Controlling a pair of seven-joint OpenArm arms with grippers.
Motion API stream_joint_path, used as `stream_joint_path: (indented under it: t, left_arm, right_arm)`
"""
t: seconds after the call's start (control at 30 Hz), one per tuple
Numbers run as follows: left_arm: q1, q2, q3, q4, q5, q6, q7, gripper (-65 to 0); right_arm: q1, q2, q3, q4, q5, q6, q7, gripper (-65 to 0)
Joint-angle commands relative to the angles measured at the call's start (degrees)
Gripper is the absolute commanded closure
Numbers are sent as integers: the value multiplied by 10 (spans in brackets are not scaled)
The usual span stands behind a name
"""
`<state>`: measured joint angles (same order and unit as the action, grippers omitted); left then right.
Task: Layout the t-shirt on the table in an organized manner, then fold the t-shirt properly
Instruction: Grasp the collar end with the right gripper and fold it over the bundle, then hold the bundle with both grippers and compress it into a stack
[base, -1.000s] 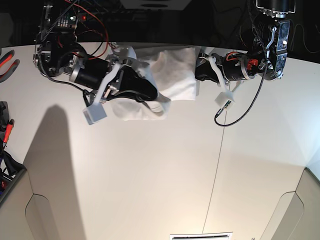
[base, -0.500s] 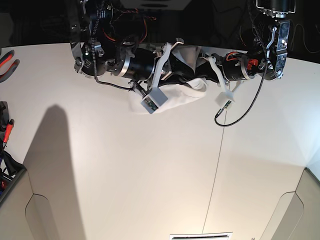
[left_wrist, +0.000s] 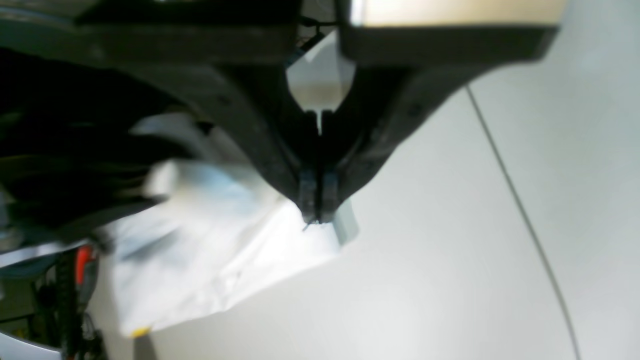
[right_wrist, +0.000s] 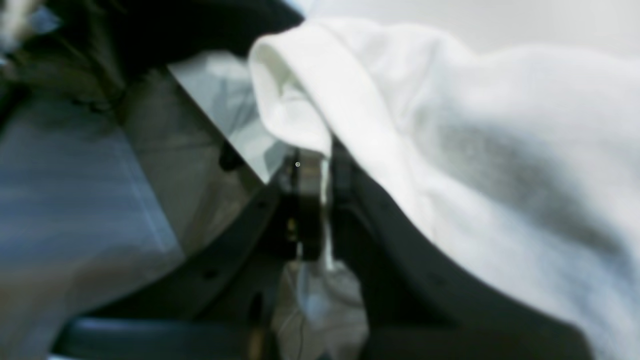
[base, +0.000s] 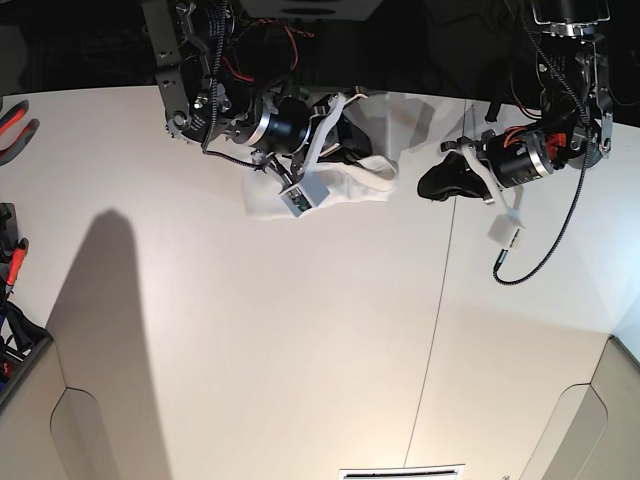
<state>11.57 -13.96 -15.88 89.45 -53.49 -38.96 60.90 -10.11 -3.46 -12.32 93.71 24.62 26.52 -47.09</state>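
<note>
Since the earlier frames, the left gripper (base: 425, 188) has pulled away to the right of the t-shirt (base: 350, 185) and now sits over bare table (base: 300, 340) with its jaws pressed together on nothing. Meanwhile the right gripper (right_wrist: 312, 165) has swung in over the bundle and is clamped on a fold of white cloth. That shirt lies bunched at the far edge, left of the dark seam (base: 435, 330).

To do this well, I judge the free arm should take an opposite hem or shoulder, then both draw apart low over the tabletop so the cloth spreads flat. No readable print or label shows.
</note>
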Motion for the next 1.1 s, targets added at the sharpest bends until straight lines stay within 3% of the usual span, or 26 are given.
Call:
stream_joint_path:
  t: [0.0, 0.2, 0.23, 0.3, 0.37, 0.5, 0.63, 0.77, 0.97, 1.03, 1.07]
  left_arm:
    - [-5, -3, -8, 13, -23, -10, -3, 0]
    - [-4, -3, -14, 15, -40, -10, -2, 0]
    - [-4, -3, -14, 15, -47, -10, -2, 0]
    - [-4, -3, -14, 15, -57, -10, -2, 0]
    - [-5, -3, -14, 15, -61, -10, -1, 0]
    - [-5, -3, -14, 15, -61, -10, -1, 0]
    - [-8, -4, -14, 16, -58, -10, -2, 0]
    - [-19, -4, -25, 17, -56, -10, -2, -120]
    - [-39, -4, -82, 17, -73, -10, -2, -121]
    - [-42, -4, -103, 17, -106, -10, -2, -121]
    - [-41, -4, -111, 17, -128, -10, -2, -121]
  right_arm:
    - [10, -2, -5, -2, 10, 2, 10, 0]
    - [40, -3, -21, -15, 11, 5, 7, 0]
    - [46, -3, -24, -15, 11, 5, 6, -48]
    - [57, -3, -30, -15, 11, 5, 6, -206]
    - [67, -3, -36, -15, 12, 5, 6, -286]
    - [81, -4, -47, -15, 26, 7, 5, -289]
    - [99, -7, -50, -12, 69, 36, -3, -289]
    - [127, -19, -49, 12, 80, 44, -45, -289]
    - [162, -21, -47, 76, 66, 43, -120, -282]
    - [163, -21, -39, 94, 46, 37, -120, -226]
    - [163, -21, -32, 101, 37, 28, -120, -164]
